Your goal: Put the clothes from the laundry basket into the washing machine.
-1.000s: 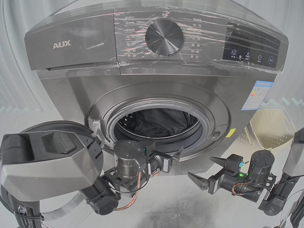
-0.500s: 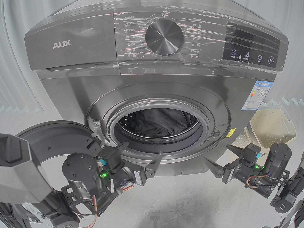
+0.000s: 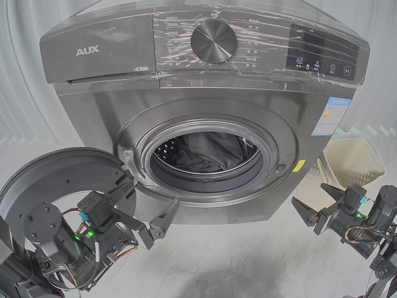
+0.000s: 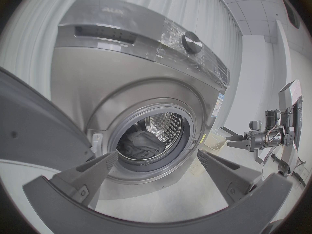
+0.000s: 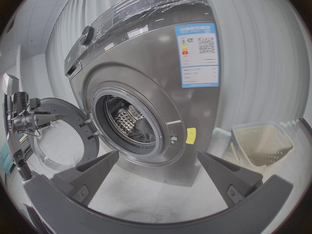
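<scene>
The left jaws and right jaws, both spread and empty, had drawn back and apart from the washing machine's [image 3: 198, 100] mouth, so loading looked finished. Ahead, between the two sets, the dark grey clothes [image 3: 206, 150] lay crumpled inside the drum. Just beyond the right jaws, the cream laundry basket [image 3: 355, 162] looked empty.

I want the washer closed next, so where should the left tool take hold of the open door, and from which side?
Probably the door by its free rim, farthest from the hinge, coming from the robot's left. It is swung wide open, and that thin edge suits the open left tool.
</scene>
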### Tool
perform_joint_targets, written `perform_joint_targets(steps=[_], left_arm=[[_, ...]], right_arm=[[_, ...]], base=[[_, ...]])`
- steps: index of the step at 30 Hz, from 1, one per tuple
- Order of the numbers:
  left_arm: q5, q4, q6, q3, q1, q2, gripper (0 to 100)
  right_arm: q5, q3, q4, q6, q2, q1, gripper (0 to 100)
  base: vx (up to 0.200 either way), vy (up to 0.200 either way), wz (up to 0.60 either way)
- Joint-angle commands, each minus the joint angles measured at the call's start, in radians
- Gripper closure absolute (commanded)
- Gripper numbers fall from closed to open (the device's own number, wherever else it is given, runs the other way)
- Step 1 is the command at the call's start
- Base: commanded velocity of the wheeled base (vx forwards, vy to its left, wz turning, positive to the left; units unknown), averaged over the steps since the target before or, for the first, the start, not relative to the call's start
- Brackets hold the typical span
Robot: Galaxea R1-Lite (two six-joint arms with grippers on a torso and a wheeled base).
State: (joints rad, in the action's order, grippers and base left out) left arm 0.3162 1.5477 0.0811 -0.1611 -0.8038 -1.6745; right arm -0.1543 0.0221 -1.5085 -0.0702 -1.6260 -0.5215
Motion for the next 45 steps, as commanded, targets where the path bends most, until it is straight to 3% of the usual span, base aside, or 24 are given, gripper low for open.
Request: perform_joint_targets(steps=[1, 5, 9, 11, 12, 17, 19, 23, 27, 28, 32, 33, 35, 39, 43, 45], left_arm=[[-0.011, 0.000, -0.018, 0.057, 0.040, 0.085, 0], [-0.017, -0.001, -0.026, 0.091, 0.045, 0.131, 0], [-0.035, -0.008, -0.044, 0.120, 0.078, 0.185, 0], [-0.058, -0.009, -0.049, 0.137, 0.097, 0.200, 0], [-0.089, -0.008, -0.052, 0.155, 0.121, 0.223, 0], [-0.091, -0.050, -0.049, 0.160, 0.146, 0.295, 0], [-0.091, -0.064, -0.049, 0.160, 0.150, 0.312, 0], [-0.094, -0.207, -0.037, 0.160, 0.158, 0.435, 0], [-0.094, -0.207, -0.037, 0.160, 0.158, 0.435, 0], [-0.086, -0.382, -0.038, 0.160, 0.158, 0.579, 0], [-0.083, -0.469, -0.037, 0.160, 0.158, 0.653, 0], [-0.088, -0.597, -0.035, 0.160, 0.164, 0.765, 0], [-0.089, -0.684, -0.035, 0.160, 0.193, 0.820, 0], [-0.086, -0.816, -0.030, 0.160, 0.236, 0.934, 0], [-0.086, -0.870, -0.009, 0.161, 0.291, 1.000, 0], [-0.086, -0.926, -0.003, 0.161, 0.353, 1.059, 0]], right_arm=[[-0.033, -0.022, 0.027, 0.001, 0.049, 0.001, 0], [-0.056, -0.022, 0.074, 0.001, 0.090, 0.001, 0], [-0.057, -0.022, 0.222, 0.001, 0.187, 0.001, 0], [-0.056, -0.022, 0.294, 0.001, 0.238, -0.003, 0], [-0.051, -0.022, 0.396, 0.001, 0.322, -0.009, 0], [-0.062, -0.022, 0.542, -0.003, 0.454, 0.008, 0], [-0.067, -0.022, 0.564, -0.003, 0.479, 0.012, 0], [-0.110, -0.022, 0.674, -0.006, 0.615, 0.049, 0], [-0.110, -0.022, 0.677, -0.008, 0.618, 0.049, 0], [-0.111, -0.022, 0.768, -0.008, 0.722, 0.090, 0], [-0.111, -0.022, 0.803, -0.011, 0.770, 0.098, 0], [-0.111, -0.022, 0.857, -0.013, 0.833, 0.107, 0], [-0.110, -0.022, 0.903, -0.011, 0.882, 0.130, 0], [-0.103, -0.022, 0.999, 0.000, 0.995, 0.175, 0], [-0.099, -0.022, 1.054, 0.017, 1.089, 0.230, 0], [-0.091, -0.022, 1.110, 0.032, 1.184, 0.270, 0]], base=[[-0.200, 0.000, 0.00], [-0.200, 0.000, 0.00], [-0.200, 0.000, 0.00], [-0.200, 0.000, 0.00], [-0.200, 0.000, 0.00], [-0.200, 0.000, 0.00], [-0.200, 0.000, 0.00], [0.000, 0.000, 0.00], [-0.100, 0.000, 0.00], [-0.200, 0.000, 0.00], [0.000, 0.000, 0.00], [0.000, 0.000, 0.00], [0.000, 0.000, 0.00], [0.000, 0.000, 0.00], [0.000, 0.000, 0.00], [0.000, 0.000, 0.00]])
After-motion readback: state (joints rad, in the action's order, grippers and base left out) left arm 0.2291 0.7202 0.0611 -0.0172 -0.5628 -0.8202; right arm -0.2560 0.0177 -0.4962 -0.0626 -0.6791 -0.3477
